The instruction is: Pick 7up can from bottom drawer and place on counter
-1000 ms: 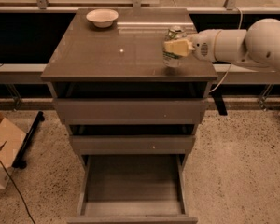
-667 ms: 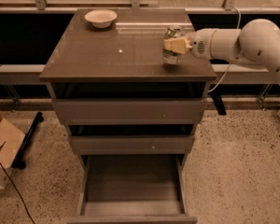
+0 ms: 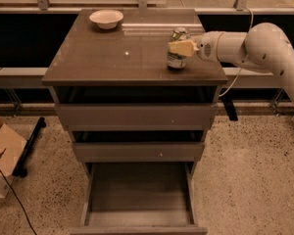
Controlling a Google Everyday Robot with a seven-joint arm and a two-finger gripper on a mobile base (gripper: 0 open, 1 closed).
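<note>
Since a second ago the arm (image 3: 264,45) has slid a little toward 9 o'clock, and the gripper (image 3: 182,48) has gone with it. The 7up can (image 3: 176,61) has hardly changed place.

Nearest, at 6 o'clock of the cabinet, the bottom drawer (image 3: 137,192) stands pulled far out over the speckled floor (image 3: 245,180), its flat front cut by the lower edge of the view. At 9 o'clock from it a cardboard box (image 3: 5,155) sits on the floor, with a thin black cable (image 3: 10,195) trailing past it. Above the bottom drawer comes the middle drawer (image 3: 137,152), then the top drawer (image 3: 137,116), each with a dark gap over its front.

The counter (image 3: 112,58) tops the cabinet. The 7up can stands upright on it at about 4 o'clock from the counter's middle, near the right edge and well apart from the bottom drawer. The gripper is at the can's upper half, reaching in from 3 o'clock on the white arm. Whether it is clamped on the can or has loosened cannot be told.

Farther back, at 11 o'clock on the counter, a white bowl (image 3: 106,18) rests near the rear edge, well apart from the can.
</note>
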